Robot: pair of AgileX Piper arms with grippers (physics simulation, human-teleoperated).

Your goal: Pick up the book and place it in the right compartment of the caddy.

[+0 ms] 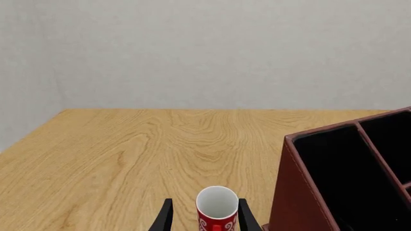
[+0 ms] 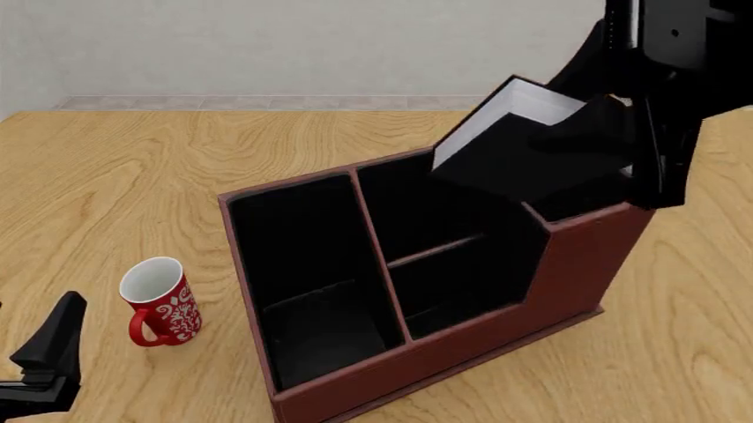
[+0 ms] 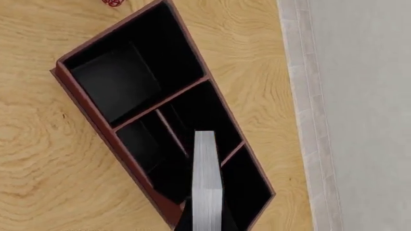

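The black-covered book point(image 2: 535, 154) with white page edges point(image 3: 205, 183) hangs tilted over the right end of the reddish-brown caddy point(image 2: 471, 352). My right gripper point(image 2: 636, 167) is shut on it from above. In the right wrist view the book sits over the divider beside the small right compartment point(image 3: 250, 190), partly covering it. Whether the book touches the caddy I cannot tell. My left gripper point(image 2: 41, 366) stands open low near the table's front left, nothing between its fingers point(image 1: 165, 216).
A red patterned mug point(image 2: 159, 304) stands upright just ahead of my left gripper and left of the caddy, seen also as the mug point(image 1: 217, 207) beside the caddy wall point(image 1: 295, 192). A grey wall borders the table's far edge.
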